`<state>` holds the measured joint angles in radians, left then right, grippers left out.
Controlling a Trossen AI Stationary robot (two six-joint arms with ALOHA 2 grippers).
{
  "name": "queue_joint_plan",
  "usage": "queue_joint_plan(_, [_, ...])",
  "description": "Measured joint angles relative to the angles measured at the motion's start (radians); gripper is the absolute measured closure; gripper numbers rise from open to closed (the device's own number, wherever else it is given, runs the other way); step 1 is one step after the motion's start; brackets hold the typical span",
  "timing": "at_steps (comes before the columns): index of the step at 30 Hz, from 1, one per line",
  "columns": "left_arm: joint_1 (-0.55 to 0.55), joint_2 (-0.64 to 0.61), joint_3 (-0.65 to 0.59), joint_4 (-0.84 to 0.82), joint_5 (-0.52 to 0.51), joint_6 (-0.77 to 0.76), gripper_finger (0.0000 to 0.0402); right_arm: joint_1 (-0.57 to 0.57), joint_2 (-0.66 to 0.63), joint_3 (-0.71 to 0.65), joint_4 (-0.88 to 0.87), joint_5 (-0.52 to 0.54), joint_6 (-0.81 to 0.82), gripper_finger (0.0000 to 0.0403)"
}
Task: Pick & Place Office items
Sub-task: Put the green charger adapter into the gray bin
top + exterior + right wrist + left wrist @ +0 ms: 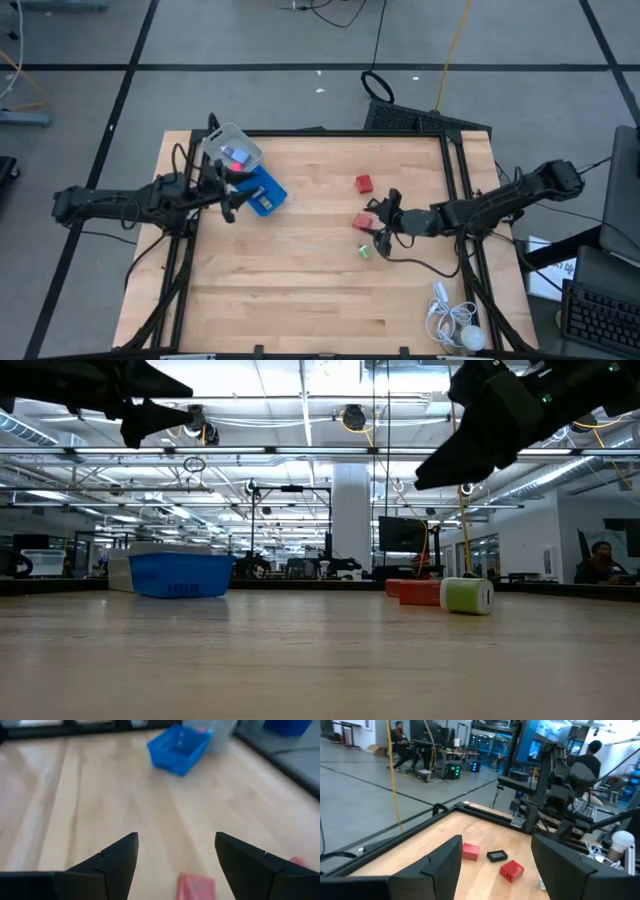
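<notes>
Table (300, 290): pale wood planks, long rectangular top, dark metal frame along the edges.
Left arm: dark, jointed, reaching in from the left edge toward the far-left corner.
Right arm: dark, jointed, reaching in from the right edge toward mid-table.
Blue tray (264, 193): shallow moulded plastic, ribbed walls, set at a slant near the far-left corner; contents not readable.
Clear plastic box (232, 151): see-through, rounded corners, touching the tray's far side; small pink and blue pieces inside, shapes unclear.
White corded gadget (456, 322): glossy, round body with a loose coil of cord, near-right corner.
Left gripper (229, 195): fingers spread, nothing between them, raised just beside the tray.
Right gripper (382, 222): fingers spread, empty, raised off the wood above the nearer red block.
Far red block (364, 183): matte, squarish, right of centre, flat on the wood.
Near red block (361, 221): same make, slightly turned, just beside the right gripper's fingertips.
Green piece (466, 596): stubby, rounded ends, pale cap at one end; lying on its side, long axis level with the table, near the red blocks.
Dark piece (497, 855): small flat rectangle, lying between the two red blocks in the left wrist view.
</notes>
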<state>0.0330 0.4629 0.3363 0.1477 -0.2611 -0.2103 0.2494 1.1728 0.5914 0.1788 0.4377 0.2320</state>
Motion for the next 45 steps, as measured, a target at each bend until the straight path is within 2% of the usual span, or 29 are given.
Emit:
queue_joint_plan(3, [-0.01, -0.002, 0.0, -0.02, -0.021, -0.013, 0.016, 0.031, 0.037, 0.003, 0.032, -0.031, 0.069, 0.0151])
queue_joint_plan(6, [-0.01, 0.006, 0.0, -0.023, -0.02, -0.031, 0.016, 0.082, 0.074, 0.038, -0.007, -0.031, 0.144, 0.0155])
queue_joint_plan(11, [-0.01, 0.03, 0.0, -0.026, -0.021, -0.032, 0.016, 0.177, 0.173, 0.114, -0.112, 0.032, 0.249, 0.0161])
queue_joint_plan(16, [-0.01, 0.051, 0.0, -0.024, -0.021, -0.057, 0.016, 0.235, 0.294, 0.134, -0.12, 0.092, 0.33, 0.0169])
queue_joint_plan(20, [-0.01, 0.06, 0.0, -0.014, -0.028, -0.065, 0.016, 0.252, 0.363, 0.133, -0.149, 0.087, 0.438, 0.0179])
queue_joint_plan(25, [-0.01, 0.06, 0.0, -0.016, -0.028, -0.087, 0.016, 0.271, 0.38, 0.133, -0.215, 0.107, 0.513, 0.019])
queue_joint_plan(30, [-0.009, 0.06, 0.0, -0.012, -0.029, -0.087, 0.016, 0.276, 0.378, 0.133, -0.225, 0.139, 0.52, 0.0192])
queue_joint_plan(35, [-0.008, 0.061, 0.0, -0.012, -0.029, -0.087, 0.016, 0.276, 0.399, 0.133, -0.227, 0.138, 0.593, 0.0193])
queue_joint_plan(45, [-0.009, 0.061, 0.0, -0.012, -0.029, -0.086, 0.016, 0.28, 0.519, 0.134, -0.202, 0.136, 0.62, 0.0193])
